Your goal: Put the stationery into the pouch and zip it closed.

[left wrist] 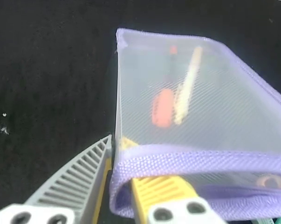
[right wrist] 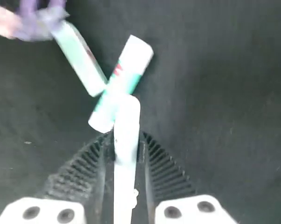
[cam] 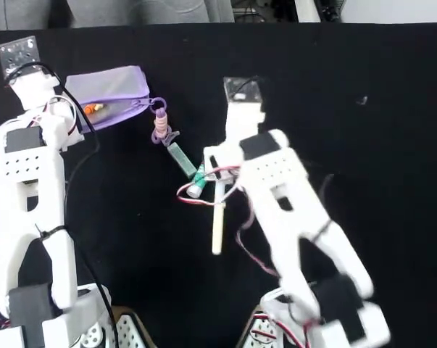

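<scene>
White plastic shells on left arm (cam: 26, 181) and right arm (cam: 290, 196), black motor blocks (cam: 258, 145) at the joints, rows of holes (cam: 19, 167) down the left one. Black cable (cam: 80, 156) and red-white wires (cam: 196, 197) alongside. Ribbed fingers (left wrist: 79, 182): grey and yellow on left gripper (left wrist: 116, 140), dark on right gripper (right wrist: 126, 137).

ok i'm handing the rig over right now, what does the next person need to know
Left gripper: shut on the hem of the purple pouch, one finger inside its open mouth, at the table's far left.
Right gripper: shut on a white stick, mid-table.
Done: an orange item and a pale stick lie inside the pouch.
Left: bag the white stick, then the green-and-white tube and the green block touching it, near the zip charm. Then zip the pouch shut.
</scene>
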{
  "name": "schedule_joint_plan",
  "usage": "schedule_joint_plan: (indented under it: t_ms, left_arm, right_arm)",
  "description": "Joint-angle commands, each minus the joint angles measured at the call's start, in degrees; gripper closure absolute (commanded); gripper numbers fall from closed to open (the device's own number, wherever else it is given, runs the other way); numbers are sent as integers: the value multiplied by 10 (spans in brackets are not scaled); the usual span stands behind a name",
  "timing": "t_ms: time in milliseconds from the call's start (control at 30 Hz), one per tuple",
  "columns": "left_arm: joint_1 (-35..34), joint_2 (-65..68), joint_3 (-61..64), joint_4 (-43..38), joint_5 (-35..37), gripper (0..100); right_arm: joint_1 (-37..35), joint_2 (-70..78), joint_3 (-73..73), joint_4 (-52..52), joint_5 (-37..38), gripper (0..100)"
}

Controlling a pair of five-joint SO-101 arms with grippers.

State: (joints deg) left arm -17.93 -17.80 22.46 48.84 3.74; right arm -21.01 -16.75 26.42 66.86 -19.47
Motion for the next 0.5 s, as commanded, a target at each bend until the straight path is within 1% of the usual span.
schedule_joint_plan:
  t_ms: [0, 200, 333, 467]
  left_arm:
    - [14, -9, -1, -6, 4, 971]
    - [36, -10, 4, -6, 3, 971]
    - [34, -10, 4, -6, 3, 971]
    - [34, -10, 4, -6, 3, 971]
  right_arm:
    - [-3, -103, -28, -27, 28, 987]
    - [-8, -193, -20, -95, 29, 987]
    - [-47, -225, 16, -156, 31, 987]
    - [-83, -252, 58, -255, 32, 987]
